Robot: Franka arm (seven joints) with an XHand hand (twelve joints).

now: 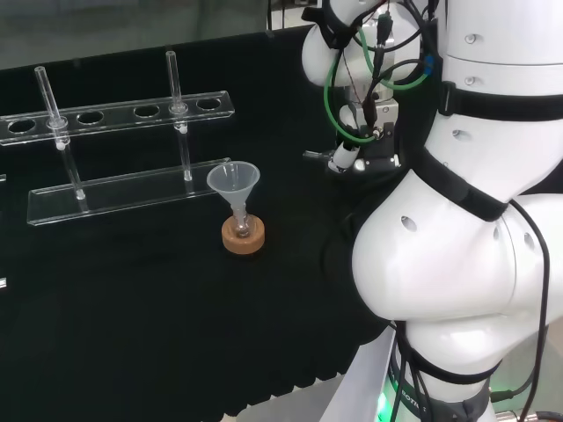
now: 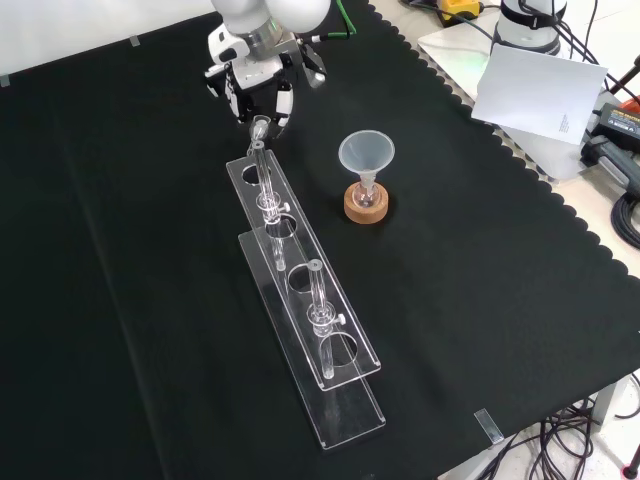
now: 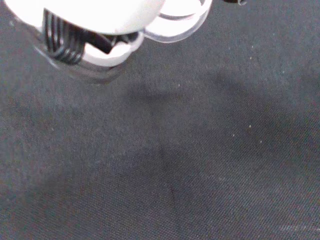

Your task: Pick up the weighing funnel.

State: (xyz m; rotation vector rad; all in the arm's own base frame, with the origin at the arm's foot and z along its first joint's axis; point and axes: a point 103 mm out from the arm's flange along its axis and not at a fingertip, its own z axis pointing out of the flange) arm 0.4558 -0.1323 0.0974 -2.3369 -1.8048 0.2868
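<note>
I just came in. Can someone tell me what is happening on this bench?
The robot's hand is at the far end of the clear tube rack in the front view. Its fingers seem curled round the small weighing funnel, held above the black cloth. The big funnel stands in its flask on a cork ring beside the rack.

Head view: hand [image 1: 345,157], right of the funnel [image 1: 234,182], mostly hidden behind the arm's white links [image 1: 457,246] and green cables [image 1: 330,88]; grip can't be made out. Test tube rack [image 1: 114,114] left of the funnel runs off the picture's edge. Front view: small clear piece [image 2: 260,127] just below the hand [image 2: 252,82], up-left of the funnel [image 2: 366,153], too small to tell what it is or whether it's held. Wrist view: hand [image 3: 90,15] blurred and cut off; clear round rim [image 3: 175,31] beside it also cut off.
</note>
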